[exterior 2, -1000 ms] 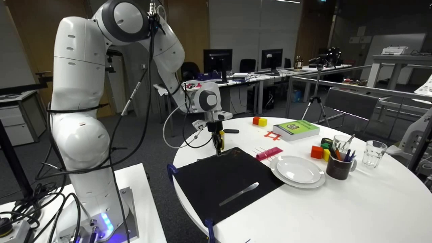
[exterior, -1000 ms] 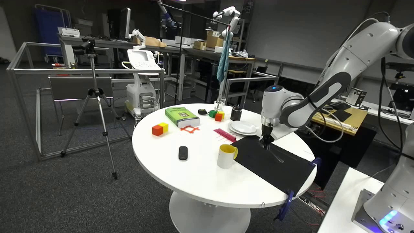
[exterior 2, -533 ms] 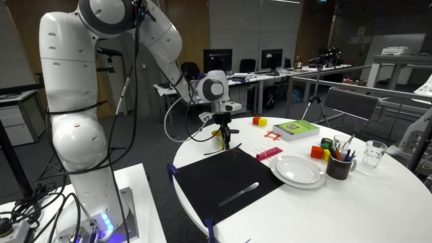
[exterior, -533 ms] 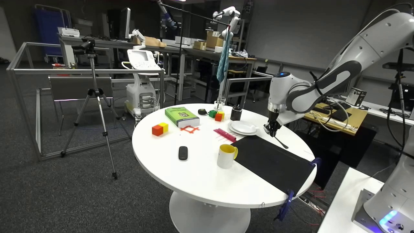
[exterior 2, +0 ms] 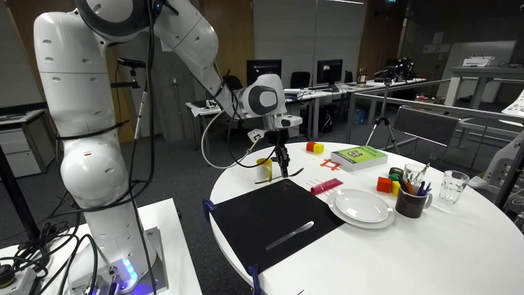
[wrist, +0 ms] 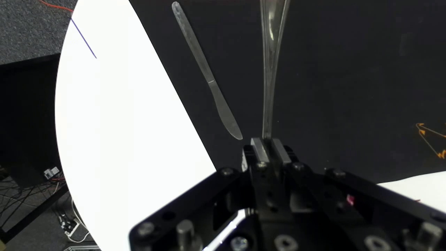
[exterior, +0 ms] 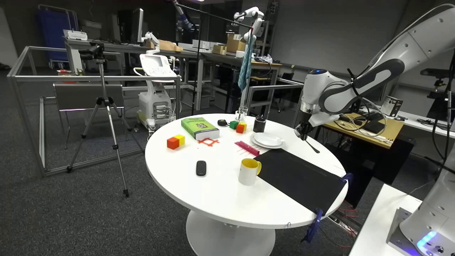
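Observation:
My gripper (wrist: 267,143) is shut on a slim metal utensil (wrist: 269,80), whose wide handle end reaches to the top of the wrist view. Whether it is a fork or a spoon cannot be told. In an exterior view the utensil (exterior 2: 295,173) hangs roughly level, apart from the tabletop, with its outer end curving up. The gripper (exterior: 304,138) is above the far part of the black mat (exterior: 302,181) in the other picture of the scene. A table knife (exterior 2: 290,236) lies flat on that mat, left of the held utensil in the wrist view.
A white mug (exterior: 247,174) with yellow inside stands beside the mat. Stacked white plates (exterior 2: 362,207), a pink roll (exterior 2: 326,186), a dark pen mug (exterior 2: 411,204), glasses (exterior 2: 453,186), coloured blocks (exterior: 173,143) and a green book (exterior: 200,128) share the round table. Blue clamps (exterior: 314,227) grip its edge.
The arm has risen from low over the mat, carrying the utensil up with it. In the exterior views the gripper has shifted to the right. Objects on the table have stayed put.

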